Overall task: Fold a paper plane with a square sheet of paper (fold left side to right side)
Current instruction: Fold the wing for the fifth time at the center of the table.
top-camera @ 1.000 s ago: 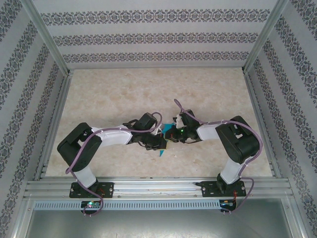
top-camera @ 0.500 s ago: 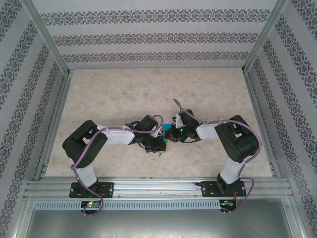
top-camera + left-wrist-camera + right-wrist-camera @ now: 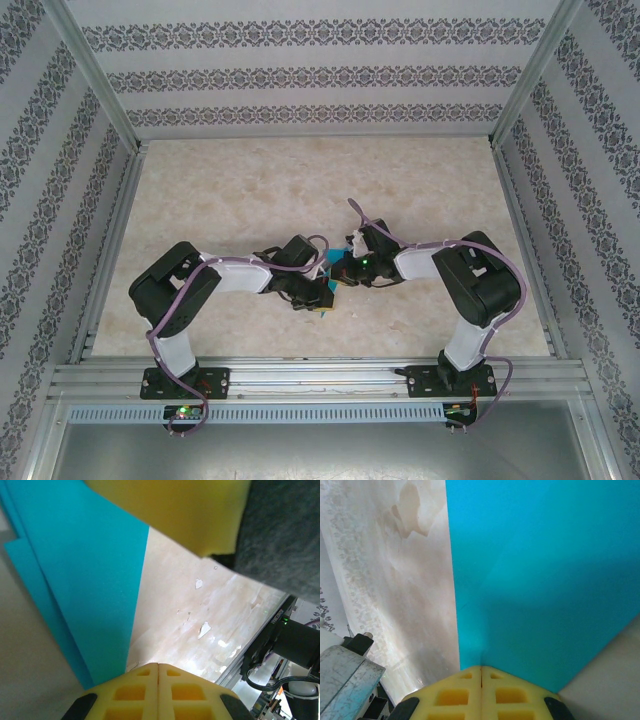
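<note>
Right wrist view, bottom centre: the right hand (image 3: 481, 668), yellow fingers closed against each other with only a thin seam between, tips set at the near part of the teal paper (image 3: 545, 570). Paper spread over the right two thirds of the frame, with a straight left edge from top to bottom and bare marbled tabletop (image 3: 405, 580) to the left of it. Pinched in the seam or merely pressed flat: cannot tell.

Left wrist view, bottom centre: the left hand (image 3: 158, 666), fingers likewise shut together along a thin seam. Paper across the left half, from the top left corner down to the left shoulder of those fingers, with at least two layers stepped along its left edge and a straight right edge slanting downward. Cannot tell whether any layer sits nipped in the seam. At the top of this frame, a yellow finger (image 3: 170, 510) of the right hand, over the paper's upper part.

Top view, just below the middle of the frame: left arm (image 3: 235, 275) and right arm (image 3: 430, 262) bent inward, with both hands nearly touching over the paper. Mostly covered there, apart from a teal patch at the upper right of the meeting point and a narrow tip toward the lower left. Flat on the tabletop, well apart from the patterned walls (image 3: 300, 75), nearer the aluminium rail (image 3: 320, 378) along the bottom.
</note>
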{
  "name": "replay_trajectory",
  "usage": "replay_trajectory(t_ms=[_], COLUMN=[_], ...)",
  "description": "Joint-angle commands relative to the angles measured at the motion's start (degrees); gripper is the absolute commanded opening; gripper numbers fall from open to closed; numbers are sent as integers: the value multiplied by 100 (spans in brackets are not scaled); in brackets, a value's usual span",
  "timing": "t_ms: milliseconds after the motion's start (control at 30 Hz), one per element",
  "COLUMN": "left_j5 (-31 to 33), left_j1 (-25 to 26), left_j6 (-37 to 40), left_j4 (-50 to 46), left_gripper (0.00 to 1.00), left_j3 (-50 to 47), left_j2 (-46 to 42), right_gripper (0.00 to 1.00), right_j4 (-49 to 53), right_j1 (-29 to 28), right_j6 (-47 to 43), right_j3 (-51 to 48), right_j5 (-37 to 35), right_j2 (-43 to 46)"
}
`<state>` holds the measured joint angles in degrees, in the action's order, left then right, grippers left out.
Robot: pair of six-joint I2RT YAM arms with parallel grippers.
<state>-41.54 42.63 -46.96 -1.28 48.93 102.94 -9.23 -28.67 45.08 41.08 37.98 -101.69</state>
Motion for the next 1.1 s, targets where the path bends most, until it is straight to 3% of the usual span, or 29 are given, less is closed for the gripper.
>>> replay_trajectory(t_ms=[0,1067], left_j5=[87,181], left_j1=[-44,-44], left_j6=[-66,32], left_j4=[88,52], left_gripper=[6,6], left_j3=[-117,-492], left_j2=[78,-102], right_gripper=[0,0], right_j4=[703,981], right_j1=[-139,-166], right_j6=[-176,-300], right_j3=[-140,23], right_j5=[-659,-730], right_j2=[-430,-582])
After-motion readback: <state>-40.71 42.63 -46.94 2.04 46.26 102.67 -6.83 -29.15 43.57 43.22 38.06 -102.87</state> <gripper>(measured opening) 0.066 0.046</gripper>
